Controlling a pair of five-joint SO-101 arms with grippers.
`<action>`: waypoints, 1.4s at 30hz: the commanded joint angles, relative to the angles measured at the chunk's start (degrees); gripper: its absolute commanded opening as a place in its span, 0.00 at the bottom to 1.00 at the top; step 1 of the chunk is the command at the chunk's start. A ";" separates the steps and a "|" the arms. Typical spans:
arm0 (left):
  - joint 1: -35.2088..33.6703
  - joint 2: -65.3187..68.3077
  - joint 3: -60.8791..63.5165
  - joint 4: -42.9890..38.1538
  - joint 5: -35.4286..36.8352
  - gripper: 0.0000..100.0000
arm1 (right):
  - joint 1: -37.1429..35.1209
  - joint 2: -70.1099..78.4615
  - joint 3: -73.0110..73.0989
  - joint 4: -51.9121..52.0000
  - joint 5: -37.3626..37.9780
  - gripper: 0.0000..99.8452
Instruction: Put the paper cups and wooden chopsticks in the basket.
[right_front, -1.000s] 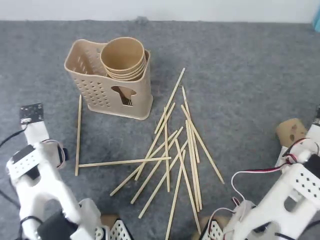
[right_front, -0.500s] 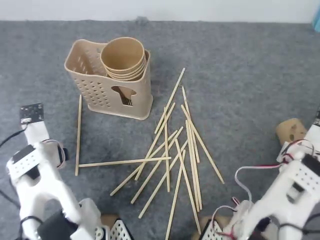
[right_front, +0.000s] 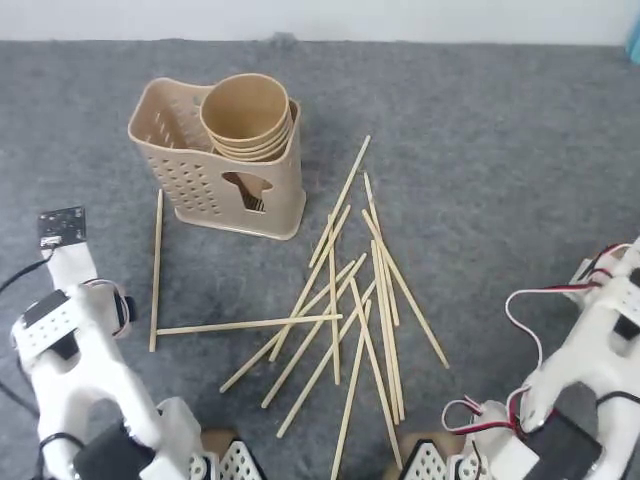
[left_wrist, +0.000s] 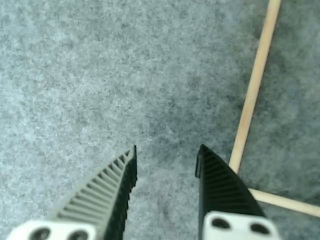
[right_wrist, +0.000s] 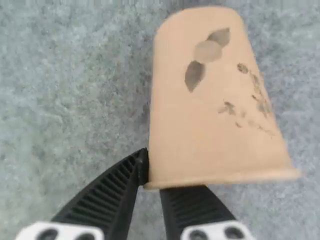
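At the right edge of the grey mat (right_front: 500, 150), the right claw (right_wrist: 152, 180) sits at the rim of a loose paper cup (right_wrist: 215, 100), which lies on its side with its base pointing away from the claw. The jaws are drawn nearly together and appear to pinch the cup's wall at the rim, one outside and one at the mouth. The cup should be very light but thin and easily crushed. Its rolled rim is the stiffest part, so a gentle pinch there seems the right hold. The basket (right_front: 180, 170) stands near the far left corner with a stack of cups (right_front: 247, 112) in it, well apart from this one. Chopsticks (right_front: 345, 310) lie scattered across the middle, light, stiff and likely to roll. The left claw (left_wrist: 167, 150) hangs partly open and empty over bare mat, one chopstick (left_wrist: 255, 90) just beside it
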 joint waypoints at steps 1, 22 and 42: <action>0.53 -1.76 -0.13 -0.88 -0.53 0.19 | 0.48 -4.35 -6.95 6.81 -0.44 0.01; 0.26 -1.85 -0.04 -0.88 -0.53 0.19 | -35.65 -9.98 -59.60 50.77 11.69 0.01; 0.18 -1.85 -0.04 -0.88 -0.44 0.19 | -75.74 15.25 -89.58 33.80 17.76 0.01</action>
